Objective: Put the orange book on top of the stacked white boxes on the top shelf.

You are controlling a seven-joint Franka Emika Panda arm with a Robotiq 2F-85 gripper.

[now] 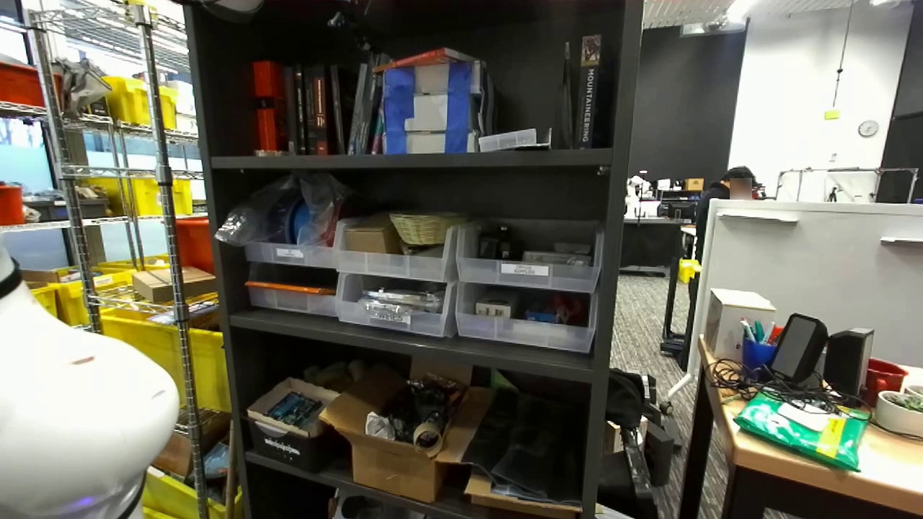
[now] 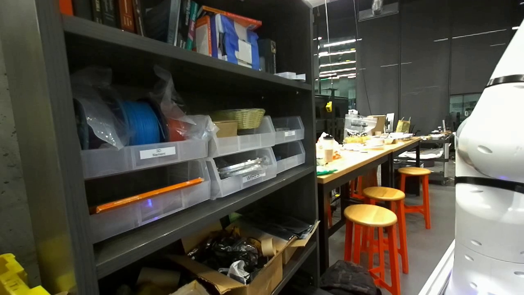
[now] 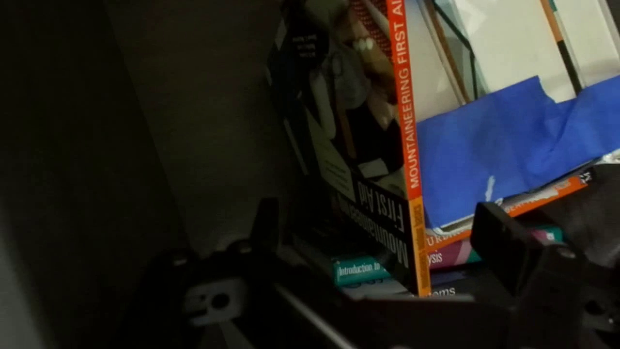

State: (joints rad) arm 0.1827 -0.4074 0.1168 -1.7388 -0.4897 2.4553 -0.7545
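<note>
Orange book (image 3: 380, 150) is already on the stacked white boxes (image 1: 430, 112) on the top shelf (image 1: 411, 162), so placement looks done to me. My gripper (image 3: 380, 218) is wide, jaws well apart, nothing clamped; in the wrist view the book's near end shows between them, gap either side. Key relation: book's long axis runs from between my jaws up along the stack, near end jutting past the boxes over the upright books (image 3: 358, 270). One jaw on the cover side, the other across the spine, box side. I'd guess next is backing straight out along that axis; a twist could drag the book or catch a neighbour. Hard to make out: wrist view dim, spine cut off at top, jaw-to-book depth unclear. My white arm (image 2: 487, 221) shows only in part in both exterior views; a dark shape (image 1: 353, 25) near a top edge may be the tool, can't tell.
</note>
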